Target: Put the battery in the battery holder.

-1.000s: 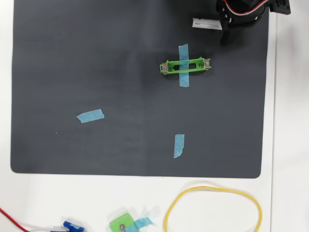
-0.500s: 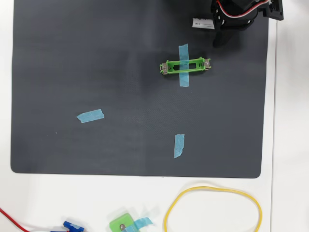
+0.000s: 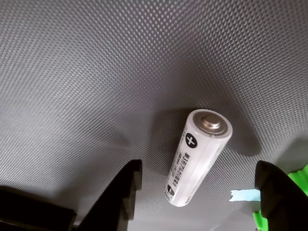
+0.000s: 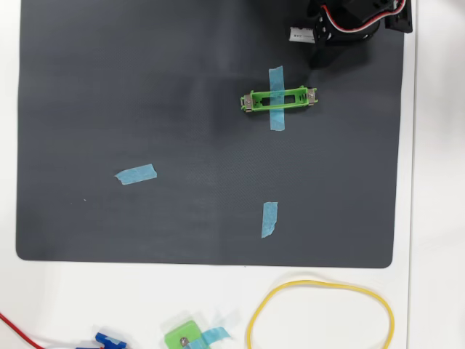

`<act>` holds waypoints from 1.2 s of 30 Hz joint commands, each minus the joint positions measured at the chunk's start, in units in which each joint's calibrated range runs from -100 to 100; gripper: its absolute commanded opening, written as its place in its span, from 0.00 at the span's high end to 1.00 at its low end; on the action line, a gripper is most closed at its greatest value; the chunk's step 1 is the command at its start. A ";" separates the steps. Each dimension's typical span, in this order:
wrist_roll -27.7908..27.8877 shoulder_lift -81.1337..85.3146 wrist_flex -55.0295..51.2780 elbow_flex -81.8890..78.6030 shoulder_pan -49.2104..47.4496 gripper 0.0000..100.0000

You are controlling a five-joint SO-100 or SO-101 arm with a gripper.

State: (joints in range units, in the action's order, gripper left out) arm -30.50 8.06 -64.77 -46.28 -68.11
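White battery point(image 3: 198, 159) now lies between the spread gripper point(image 3: 197, 192) fingers, which have slid over it, ready to pinch

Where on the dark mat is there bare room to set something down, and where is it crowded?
Free: the whole left half, above the left tape strip; also between the battery holder and the lower tape strip. Crowded: the top right corner, where the claw covers the battery.

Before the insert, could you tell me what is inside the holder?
The holder looks empty: dark mat shows through its slot. Blue tape crosses its middle, hiding what lies beneath. The battery lies apart, between the open gripper fingers.
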 commanded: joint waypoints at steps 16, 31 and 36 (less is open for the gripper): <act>-2.31 0.17 3.32 0.02 -2.21 0.75; -3.20 -0.43 3.32 0.02 -4.28 0.75; -3.20 -0.43 3.32 0.02 -4.18 0.75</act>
State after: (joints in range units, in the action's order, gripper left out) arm -33.45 7.47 -61.67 -46.46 -71.81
